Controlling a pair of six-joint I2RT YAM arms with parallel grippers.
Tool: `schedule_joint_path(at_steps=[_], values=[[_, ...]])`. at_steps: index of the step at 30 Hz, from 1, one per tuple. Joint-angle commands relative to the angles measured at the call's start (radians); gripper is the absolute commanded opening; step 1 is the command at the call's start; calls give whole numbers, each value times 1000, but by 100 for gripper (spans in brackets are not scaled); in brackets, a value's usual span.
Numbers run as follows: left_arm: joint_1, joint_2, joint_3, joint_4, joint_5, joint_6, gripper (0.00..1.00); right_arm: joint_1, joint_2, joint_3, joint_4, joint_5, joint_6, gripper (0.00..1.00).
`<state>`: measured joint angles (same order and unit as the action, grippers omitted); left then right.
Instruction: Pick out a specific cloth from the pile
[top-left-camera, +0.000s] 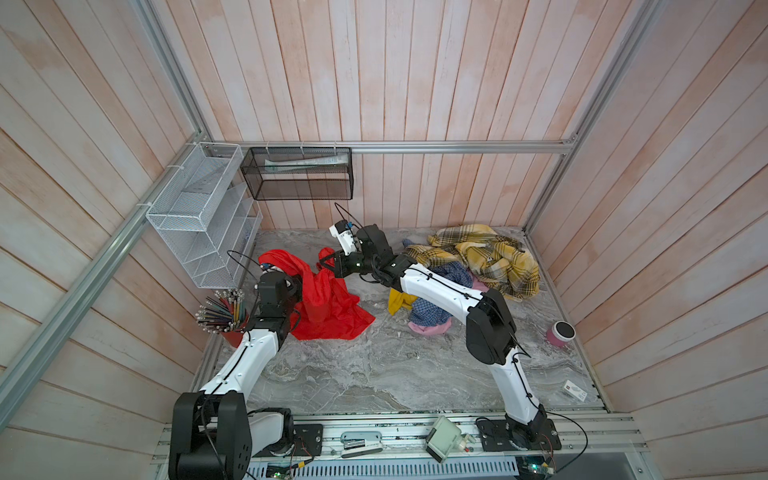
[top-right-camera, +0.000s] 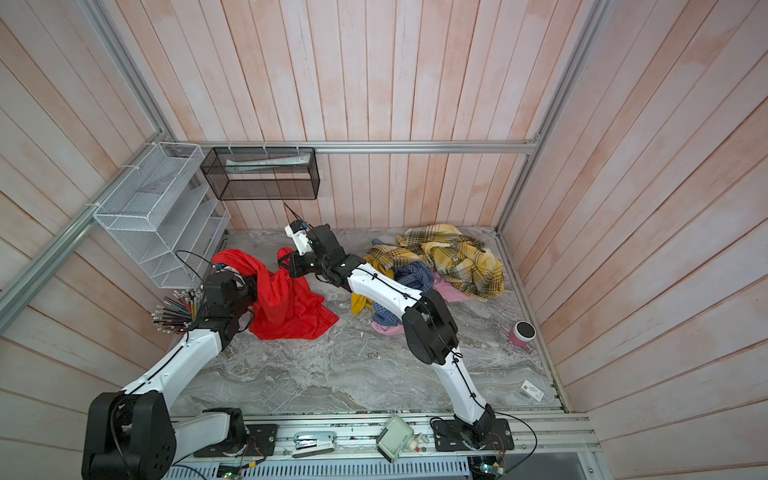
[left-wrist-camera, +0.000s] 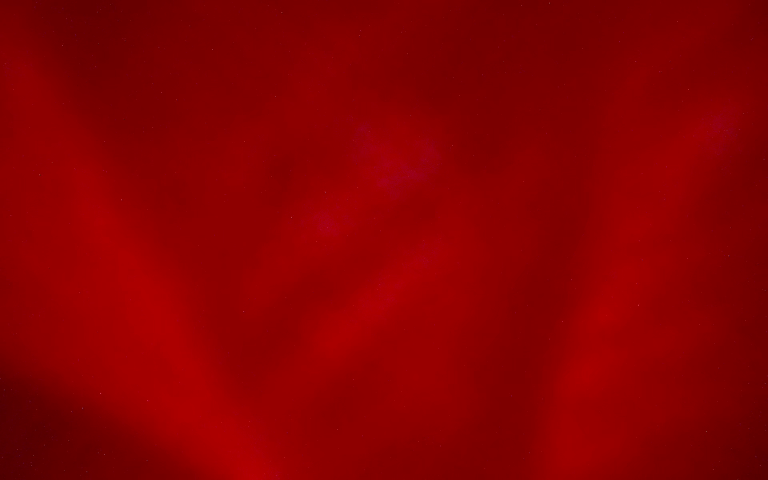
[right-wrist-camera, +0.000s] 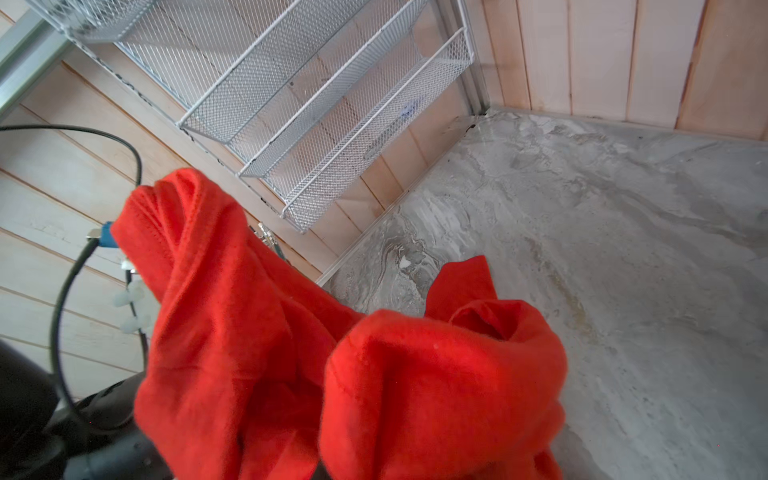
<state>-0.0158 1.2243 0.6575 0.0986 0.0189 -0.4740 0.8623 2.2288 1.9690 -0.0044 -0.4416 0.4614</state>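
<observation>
We see the cloth (top-left-camera: 328, 303), a bright red garment, held up over the left of the marble tabletop (top-left-camera: 374, 374) in both top views, a little apart from the pile (top-left-camera: 478, 262) right of centre. The right gripper (top-left-camera: 327, 262) reaches across and pinches a raised fold. The left gripper is closed but buried under fabric (we cannot tell whether it grips any). Its wrist view shows nothing but the cloth (left-wrist-camera: 384, 240), blurred. The right wrist view shows the stitched hem and the white mesh rack (right-wrist-camera: 324, 104) behind.
</observation>
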Motion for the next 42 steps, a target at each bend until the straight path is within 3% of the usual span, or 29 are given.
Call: schedule_joint_path(at_steps=[1,7,12,15,21,25,31,34,37,40,42], values=[[4,38,-29,-55,32,-26,0,7,-21,-89,7,-27,1,0],[-4,146,-22,-114,151,-32,0,6,-101,-285,-3,59,-16,0],[-54,182,-12,-190,108,-27,0,7,-144,-405,-23,63,-25,0],[-91,181,-12,-235,71,-30,14,7,-176,-456,-33,76,-33,0],[-117,216,-9,-314,46,-63,57,2,-164,-475,-37,69,6,14],[-136,218,19,-414,-11,-55,66,-14,-134,-435,-36,37,57,34],[-138,169,15,-447,-65,-51,78,-21,-128,-327,-132,82,8,67],[-138,171,49,-485,-92,-48,81,-21,-147,-291,-182,119,-31,77],[-138,160,93,-559,-158,-44,90,-21,-182,-289,-208,185,-61,84],[-139,125,130,-633,-241,-41,99,-21,-219,-289,-219,247,-87,87],[-139,97,140,-655,-258,-34,100,-21,-241,-290,-219,269,-105,88]])
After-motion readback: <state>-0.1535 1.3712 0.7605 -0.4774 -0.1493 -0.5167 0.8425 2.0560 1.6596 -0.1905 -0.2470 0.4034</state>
